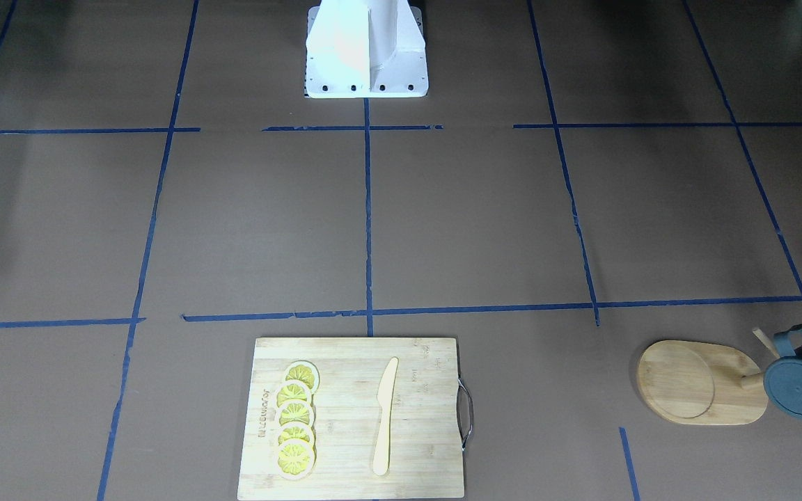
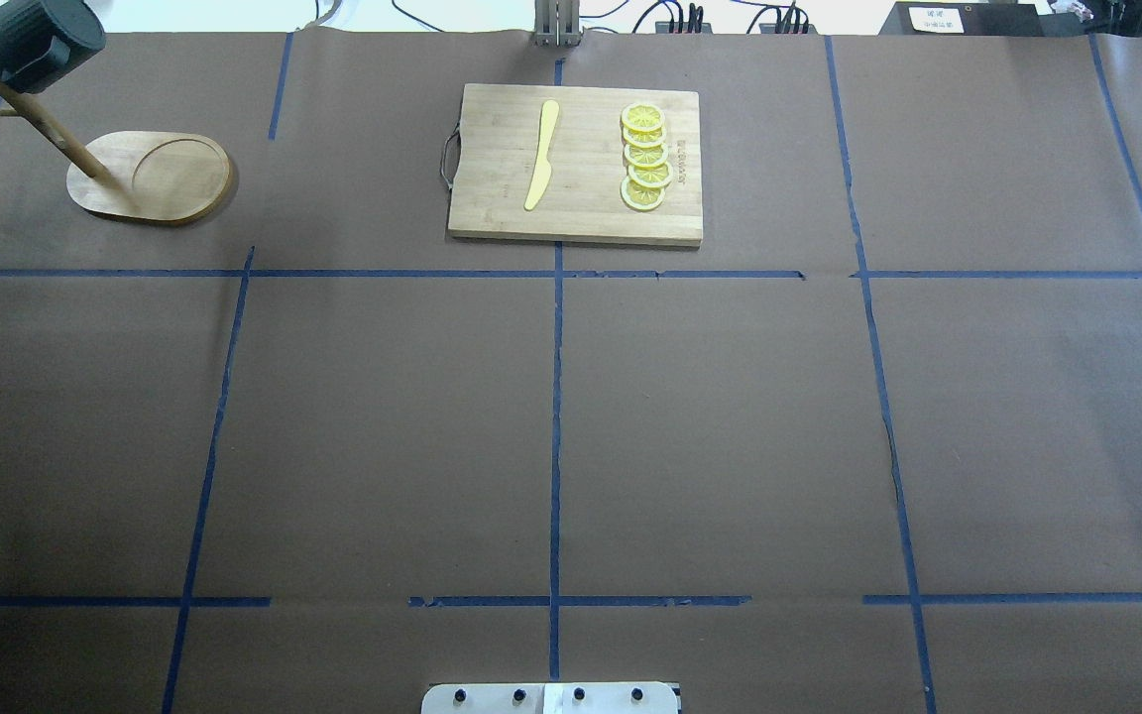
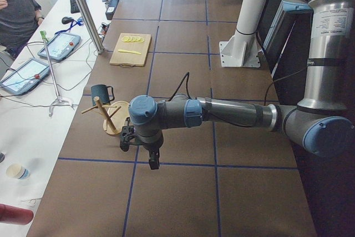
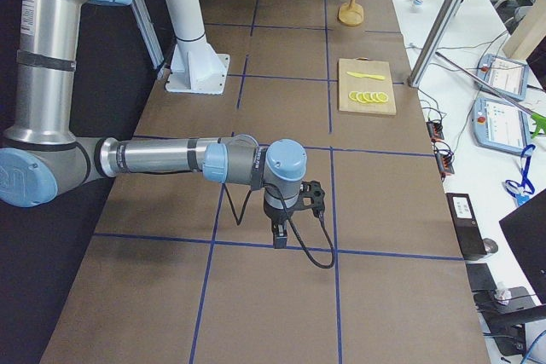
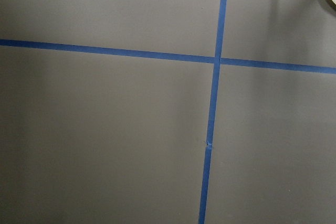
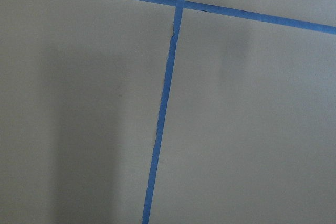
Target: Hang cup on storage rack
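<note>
Closest to the front-facing camera, at the table's near edge on the robot's left, the cup hangs on an upper peg of the storage rack, clear of the table with its dark underside turned outward and its handle up by the pegs. The rack's oval base sits flat on the brown paper. Well apart from it, along the same edge, lies a cutting board bearing a row of lemon slices and a pale knife. Blue tape lines divide the table into squares, and the white mount stands at the far edge. In the left side view a white bench with tablets and a seated operator runs beside the table. Both arms reach out with forearms level and wrists bent down. The left gripper points at the paper near the rack's base. The right gripper points at a tape line, far from the rack. How far either gripper's fingers are parted cannot be told. Nothing shows in their grasp.
</note>
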Available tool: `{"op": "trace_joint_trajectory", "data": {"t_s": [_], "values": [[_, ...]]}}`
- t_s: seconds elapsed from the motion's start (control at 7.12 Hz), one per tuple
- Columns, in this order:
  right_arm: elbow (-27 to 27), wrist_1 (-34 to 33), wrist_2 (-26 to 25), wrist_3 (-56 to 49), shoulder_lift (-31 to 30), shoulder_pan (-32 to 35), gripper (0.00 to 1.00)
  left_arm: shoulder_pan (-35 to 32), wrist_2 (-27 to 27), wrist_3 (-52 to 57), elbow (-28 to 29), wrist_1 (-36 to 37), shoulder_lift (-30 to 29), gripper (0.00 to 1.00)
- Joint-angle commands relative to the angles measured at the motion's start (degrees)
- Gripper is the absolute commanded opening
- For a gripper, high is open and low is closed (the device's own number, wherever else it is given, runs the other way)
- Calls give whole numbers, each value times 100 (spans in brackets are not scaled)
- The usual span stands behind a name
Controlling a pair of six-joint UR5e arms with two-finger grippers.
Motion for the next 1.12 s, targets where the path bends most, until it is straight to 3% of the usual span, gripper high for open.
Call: {"op": "trace_joint_trajectory", "data": {"t_s": [0.0,0.98], "values": [[0,0,10,56,-8,0,100,8,-87,30,-30,-211,69,100],[-132,8,89,56,19,0,100,34,-79,48,-38,-257,167,100]]}}
